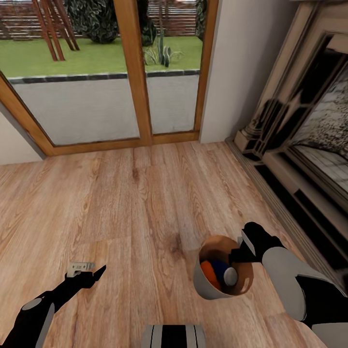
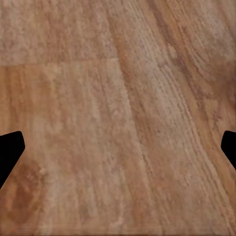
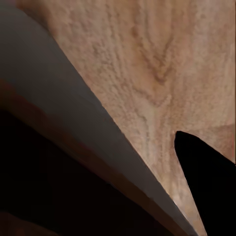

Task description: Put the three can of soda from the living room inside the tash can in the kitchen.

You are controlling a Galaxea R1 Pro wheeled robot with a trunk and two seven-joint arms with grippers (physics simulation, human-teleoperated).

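I am in the living room. A small trash can (image 1: 202,282), grey outside and brown inside, hangs tilted just above the wood floor. My right gripper (image 1: 240,253) is shut on its far rim. Inside it lie an orange can of soda (image 1: 209,273) and a dark blue can of soda (image 1: 221,268) with a silver top (image 1: 230,276); anything deeper is hidden. In the right wrist view the trash can's grey wall (image 3: 64,108) runs past one black fingertip (image 3: 206,191). My left gripper (image 1: 89,276) stands open and empty over the bare floor, its fingertips (image 2: 10,152) wide apart.
Wood-framed glass doors (image 1: 140,72) stand ahead, with a garden beyond. An ornate fireplace (image 1: 299,130) and its low hearth edge run along the right. A plain wall corner (image 1: 241,72) sits between them. Wood floor (image 1: 121,203) stretches open ahead and left.
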